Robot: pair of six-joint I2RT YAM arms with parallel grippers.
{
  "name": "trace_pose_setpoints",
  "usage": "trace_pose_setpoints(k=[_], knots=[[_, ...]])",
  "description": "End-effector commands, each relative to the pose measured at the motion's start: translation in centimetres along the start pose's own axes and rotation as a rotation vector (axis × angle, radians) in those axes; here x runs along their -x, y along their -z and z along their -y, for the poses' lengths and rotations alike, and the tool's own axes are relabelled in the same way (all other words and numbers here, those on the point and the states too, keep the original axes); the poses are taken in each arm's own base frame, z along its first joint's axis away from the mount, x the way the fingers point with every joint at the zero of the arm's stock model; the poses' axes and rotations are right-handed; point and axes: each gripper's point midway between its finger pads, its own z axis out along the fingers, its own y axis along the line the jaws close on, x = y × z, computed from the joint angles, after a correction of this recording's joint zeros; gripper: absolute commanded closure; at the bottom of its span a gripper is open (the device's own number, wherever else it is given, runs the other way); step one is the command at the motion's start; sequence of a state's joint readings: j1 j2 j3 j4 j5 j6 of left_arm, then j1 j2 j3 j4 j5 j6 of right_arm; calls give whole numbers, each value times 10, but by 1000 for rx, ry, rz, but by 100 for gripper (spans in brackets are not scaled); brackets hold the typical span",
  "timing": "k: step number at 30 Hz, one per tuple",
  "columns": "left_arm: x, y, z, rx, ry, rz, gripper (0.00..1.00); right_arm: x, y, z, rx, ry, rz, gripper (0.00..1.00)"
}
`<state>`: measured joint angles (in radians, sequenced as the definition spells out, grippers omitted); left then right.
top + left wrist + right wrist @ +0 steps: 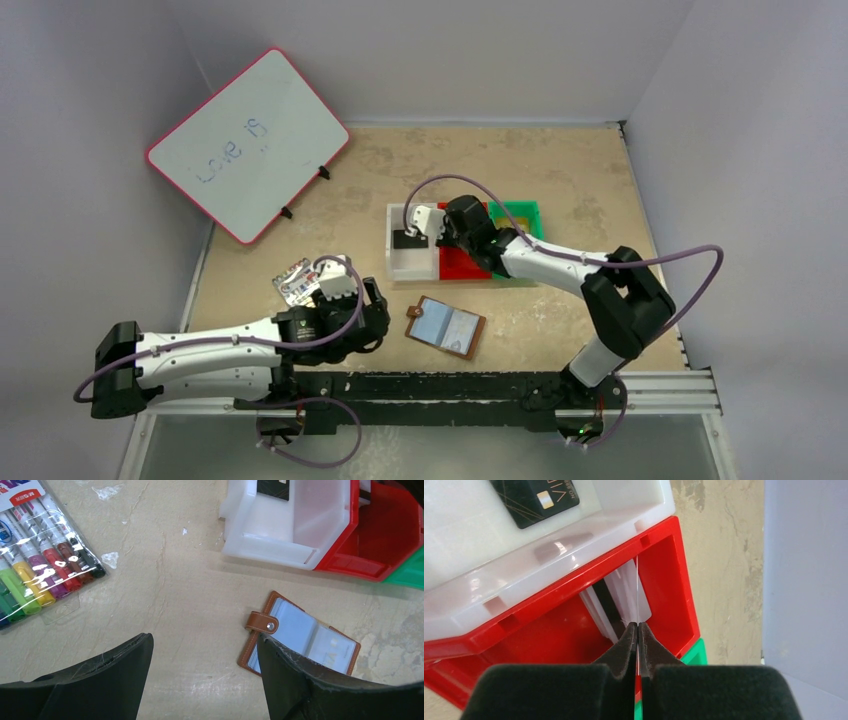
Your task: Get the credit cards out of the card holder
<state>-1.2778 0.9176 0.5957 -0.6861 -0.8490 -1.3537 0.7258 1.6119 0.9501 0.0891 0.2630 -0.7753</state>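
The brown card holder [447,326] lies open on the table, bluish sleeves up; in the left wrist view [300,635] its snap tab points left. My left gripper [365,310] is open and empty just left of it [204,637], its right finger [300,680] overlapping the holder's near edge. My right gripper [440,232] is shut [638,625] on a thin silvery card [637,580] seen edge-on, held over the red bin [549,640]. A black card [535,499] lies in the white bin [469,540]. The gold-tan card is in the green bin.
White [410,262], red [465,265] and green [520,213] bins stand side by side behind the holder. A pack of coloured markers [300,282] lies left of my left gripper [40,560]. A whiteboard [250,140] leans at the back left.
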Motion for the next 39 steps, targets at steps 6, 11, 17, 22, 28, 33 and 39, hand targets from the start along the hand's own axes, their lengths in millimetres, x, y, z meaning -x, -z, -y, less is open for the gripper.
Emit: trace_pose_setpoints(k=[6,11,17,22,28,33,39], knots=[[5,1,-8,10,18,32,25,17,-9,36,-85,70,31,100],[5,1,-10,17,9,30,25,12,-20,36,-77,83,10,100],[4,0,-15,30,13,31,25,10,-25,35,-70,88,-4,100],[3,0,-16,31,10,31,25,9,-26,36,-69,91,-8,98],[1,-1,-15,30,5,24,25,9,-26,31,-40,88,-10,95],[-1,-1,-15,31,3,16,25,6,-26,27,-26,87,-17,91],[-3,-1,-13,28,-2,9,25,5,-26,24,-14,88,-17,86]])
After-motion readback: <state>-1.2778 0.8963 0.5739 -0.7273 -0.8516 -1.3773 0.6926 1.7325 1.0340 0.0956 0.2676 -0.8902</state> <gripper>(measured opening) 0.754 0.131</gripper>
